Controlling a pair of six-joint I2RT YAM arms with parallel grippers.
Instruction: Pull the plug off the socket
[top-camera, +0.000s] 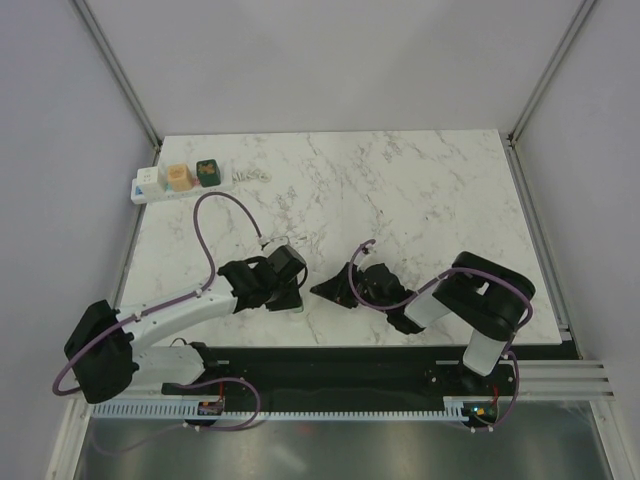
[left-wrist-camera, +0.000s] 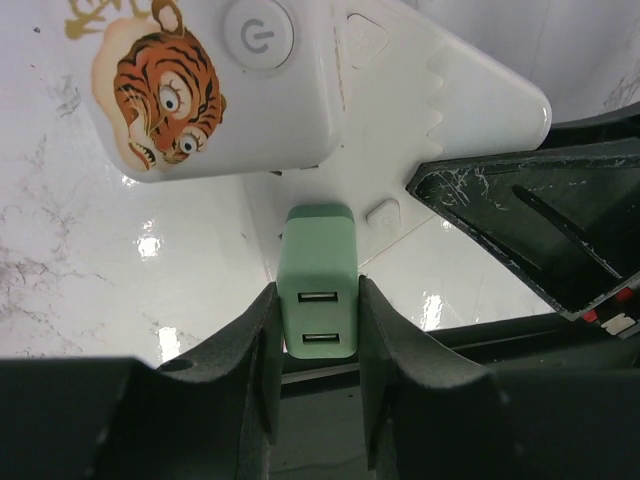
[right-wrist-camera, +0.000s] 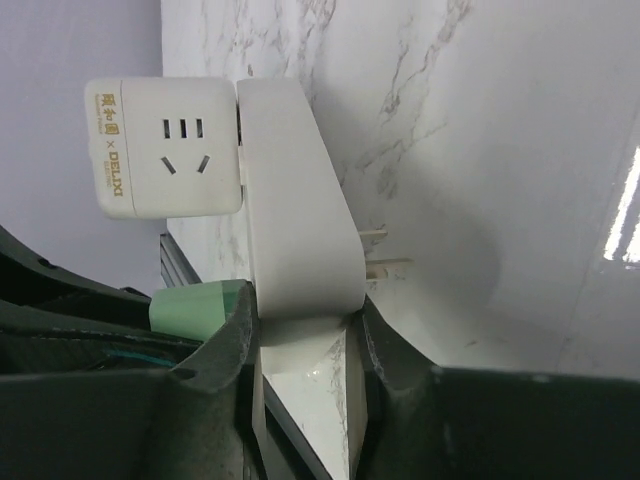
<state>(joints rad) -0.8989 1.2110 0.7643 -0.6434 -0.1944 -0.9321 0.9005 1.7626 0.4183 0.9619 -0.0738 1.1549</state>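
Note:
My left gripper (left-wrist-camera: 317, 330) is shut on a green USB charger plug (left-wrist-camera: 317, 290), one finger on each side. The plug's far end sits against a white multi-way adapter (left-wrist-camera: 400, 130) with no gap showing. A white cube with a tiger picture (left-wrist-camera: 200, 80) is also on that adapter. My right gripper (right-wrist-camera: 300, 330) is shut on the adapter's lower end (right-wrist-camera: 295, 220); its metal prongs (right-wrist-camera: 385, 265) stick out free. In the top view both grippers (top-camera: 290, 280) (top-camera: 335, 288) meet at the table's near middle. The socket is the adapter; a white power strip (top-camera: 165, 180) lies at the far left, away from both.
The power strip carries a white, a tan and a dark green block. Small pale bits (top-camera: 250, 174) lie just right of it. The marble table (top-camera: 420, 200) ends at grey walls left and right, with a metal rail (top-camera: 560, 375) along the near edge.

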